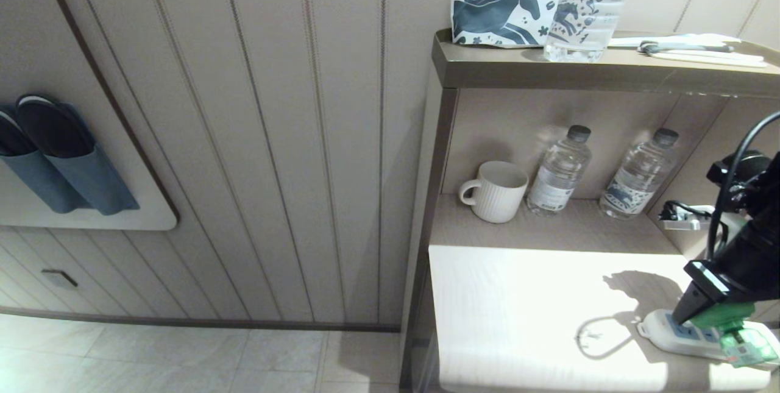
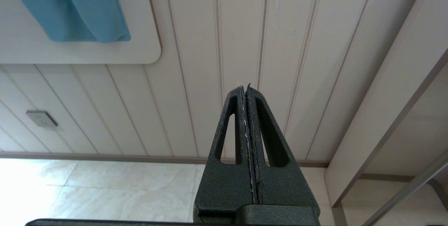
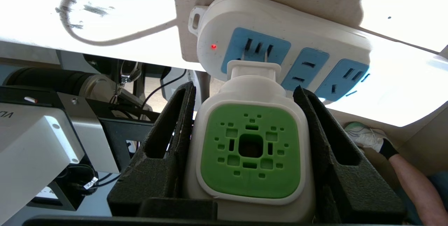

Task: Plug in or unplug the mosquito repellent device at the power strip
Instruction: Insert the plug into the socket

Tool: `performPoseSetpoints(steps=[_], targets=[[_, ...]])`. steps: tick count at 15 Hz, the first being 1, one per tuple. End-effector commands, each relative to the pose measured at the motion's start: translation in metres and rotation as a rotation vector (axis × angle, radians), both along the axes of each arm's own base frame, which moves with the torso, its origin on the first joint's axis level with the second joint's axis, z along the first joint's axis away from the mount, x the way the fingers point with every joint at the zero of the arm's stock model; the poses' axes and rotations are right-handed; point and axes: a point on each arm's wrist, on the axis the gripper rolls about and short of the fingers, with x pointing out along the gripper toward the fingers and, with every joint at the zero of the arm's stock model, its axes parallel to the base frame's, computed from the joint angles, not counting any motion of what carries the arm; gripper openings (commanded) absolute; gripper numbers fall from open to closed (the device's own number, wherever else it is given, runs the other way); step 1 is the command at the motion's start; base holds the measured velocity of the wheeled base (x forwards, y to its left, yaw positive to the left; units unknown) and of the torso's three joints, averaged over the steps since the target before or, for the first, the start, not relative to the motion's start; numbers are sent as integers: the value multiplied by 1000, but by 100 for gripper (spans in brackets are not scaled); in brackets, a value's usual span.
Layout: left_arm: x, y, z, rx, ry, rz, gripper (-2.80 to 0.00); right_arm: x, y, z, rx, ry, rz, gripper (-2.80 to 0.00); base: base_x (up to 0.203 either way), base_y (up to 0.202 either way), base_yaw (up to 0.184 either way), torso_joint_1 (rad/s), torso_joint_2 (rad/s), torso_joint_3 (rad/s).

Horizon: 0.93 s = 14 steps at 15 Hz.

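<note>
Plug prongs not yet seated, right gripper (image 1: 701, 311) clamping mosquito repellent device (image 1: 734, 329) at the power strip (image 1: 661, 326)
Head view: strip lies at the table's near right corner, little edge margin. Left wrist view: left gripper (image 2: 246, 89) pressed together, facing wall. Right wrist view: fingers (image 3: 175, 131) flank the device (image 3: 250, 149) sides for straight travel; prongs exposed at end socket, neighbouring sockets free

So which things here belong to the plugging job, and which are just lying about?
In the job:
- repellent device, prongs at the strip's end socket
- power strip on the white counter
- right gripper, shut on the device

Lying about:
- white mug
- two water bottles in the shelf
- horse-print pouch
- left gripper, shut, off by the wall
</note>
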Motion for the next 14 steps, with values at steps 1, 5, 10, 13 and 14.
performPoseSetpoints(steps=[1, 5, 10, 13, 14], targets=[[0, 0, 0, 1, 0, 0, -280, -1, 0, 1, 1, 0, 1, -280, 0, 0, 0, 0, 0, 0], [0, 0, 0, 1, 0, 0, -280, -2, -1, 0, 2, 6, -3, -280, 0, 0, 0, 0, 0, 0], [0, 0, 0, 2, 2, 0, -280, -10, 1, 9, -1, -22, -24, -280, 0, 0, 0, 0, 0, 0], [0, 0, 0, 2, 2, 0, -280, -11, 1, 10, 5, -26, -42, -280, 0, 0, 0, 0, 0, 0], [0, 0, 0, 2, 2, 0, -280, -11, 1, 9, 9, -25, -47, -280, 0, 0, 0, 0, 0, 0]])
